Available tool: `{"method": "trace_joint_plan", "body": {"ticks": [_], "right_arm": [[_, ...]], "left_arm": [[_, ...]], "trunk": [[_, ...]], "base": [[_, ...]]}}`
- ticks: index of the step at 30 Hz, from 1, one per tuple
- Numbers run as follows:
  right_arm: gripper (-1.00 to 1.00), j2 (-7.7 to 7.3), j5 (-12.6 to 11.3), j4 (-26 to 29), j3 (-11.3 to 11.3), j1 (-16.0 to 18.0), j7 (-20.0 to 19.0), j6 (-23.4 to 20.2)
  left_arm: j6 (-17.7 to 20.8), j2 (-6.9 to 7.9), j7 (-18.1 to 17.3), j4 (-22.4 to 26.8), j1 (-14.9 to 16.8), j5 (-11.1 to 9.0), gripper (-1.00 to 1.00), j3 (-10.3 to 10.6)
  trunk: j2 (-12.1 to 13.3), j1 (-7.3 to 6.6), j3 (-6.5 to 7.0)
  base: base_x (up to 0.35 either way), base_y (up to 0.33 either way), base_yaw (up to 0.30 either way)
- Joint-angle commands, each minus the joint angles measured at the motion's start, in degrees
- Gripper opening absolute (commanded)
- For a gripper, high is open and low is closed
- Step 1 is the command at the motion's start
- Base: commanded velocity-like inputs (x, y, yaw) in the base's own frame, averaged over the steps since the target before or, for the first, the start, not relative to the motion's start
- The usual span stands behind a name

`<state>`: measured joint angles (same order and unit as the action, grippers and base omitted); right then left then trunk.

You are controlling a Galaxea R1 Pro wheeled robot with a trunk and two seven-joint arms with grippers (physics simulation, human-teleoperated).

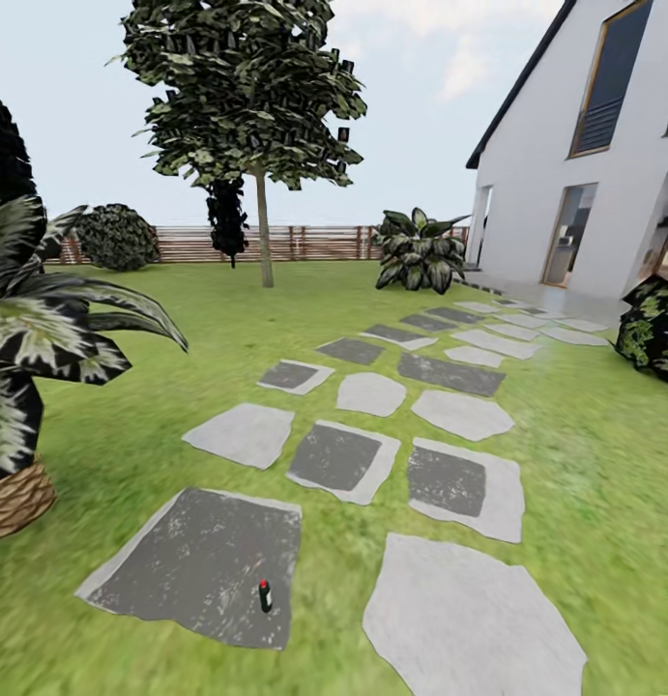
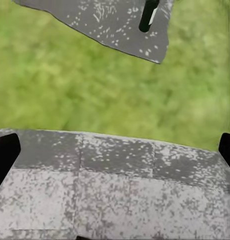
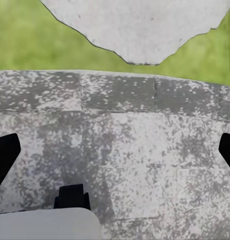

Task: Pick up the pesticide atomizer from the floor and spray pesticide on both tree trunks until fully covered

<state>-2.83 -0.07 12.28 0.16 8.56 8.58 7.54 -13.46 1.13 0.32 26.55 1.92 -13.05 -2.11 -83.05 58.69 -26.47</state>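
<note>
Atomizer (image 1: 265, 595), a small dark cylinder with a red top, stood upright on the near dark grey stepping stone (image 1: 198, 565), close to that stone's right-hand edge. In the left wrist view the same bottle (image 2: 148, 15) appeared as a dark cylinder with a pale streak along one side, on the corner of a speckled dark slab (image 2: 110, 22), with lawn (image 2: 110, 85) between it and a mottled grey surface (image 2: 115, 185) nearer the camera. The left hand's fingers (image 2: 4, 157) showed as dark tips at both margins of that view, set wide apart and holding nothing. The right hand's fingers (image 3: 5, 157) likewise stood apart and empty over a mottled grey surface (image 3: 119, 145), beyond which lay a pale stepping stone (image 3: 139, 27).

Further stones, pale and dark by turns, led across the grass (image 1: 585, 425) toward the white house (image 1: 585, 164). One tree (image 1: 246, 87) with a straight bare trunk (image 1: 264, 232) stood far off, before the slatted wooden fence (image 1: 304, 244). A potted palm-like plant (image 1: 34, 338) in a woven basket (image 1: 14, 498) occupied the left foreground.
</note>
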Motion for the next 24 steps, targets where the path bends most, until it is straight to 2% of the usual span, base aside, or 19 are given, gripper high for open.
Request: {"method": "trace_joint_plan", "body": {"ticks": [1, 6, 11, 18, 24], "right_arm": [[1.0, 0.01, 0.0, -0.1, 0.0, 0.1, 0.1, 0.2], [1.0, 0.06, 0.0, -0.1, 0.0, 0.1, 0.1, 0.2], [1.0, 0.09, 0.0, -0.1, 0.0, 0.1, 0.1, 0.2], [1.0, 0.14, 0.0, -0.1, 0.0, 0.1, 0.1, 0.2], [1.0, 0.16, 0.0, -0.1, 0.0, 0.1, 0.1, 0.2]], "left_arm": [[-0.1, 0.01, 0.0, 0.0, 0.0, -0.4, 1.0, 0.1], [-0.1, 0.01, 0.0, 0.0, 0.0, -0.4, 1.0, 0.0], [-0.1, 0.01, 0.0, 0.0, 0.0, -0.4, 1.0, 0.0], [-0.1, 0.01, 0.0, 0.0, 0.0, -0.4, 1.0, 0.0], [-0.1, 0.01, 0.0, 0.0, 0.0, -0.3, 1.0, 0.0]], "trunk": [[0.0, 0.03, -0.13], [0.0, 0.03, -0.46], [0.0, 0.03, -0.66], [0.0, 0.03, -0.84], [0.0, 0.03, -1.01]], "base": [[0.35, 0.003, -0.243], [0.35, 0.001, -0.22], [0.346, 0.071, -0.082], [0.316, 0.188, -0.023], [0.305, 0.185, -0.175]]}}
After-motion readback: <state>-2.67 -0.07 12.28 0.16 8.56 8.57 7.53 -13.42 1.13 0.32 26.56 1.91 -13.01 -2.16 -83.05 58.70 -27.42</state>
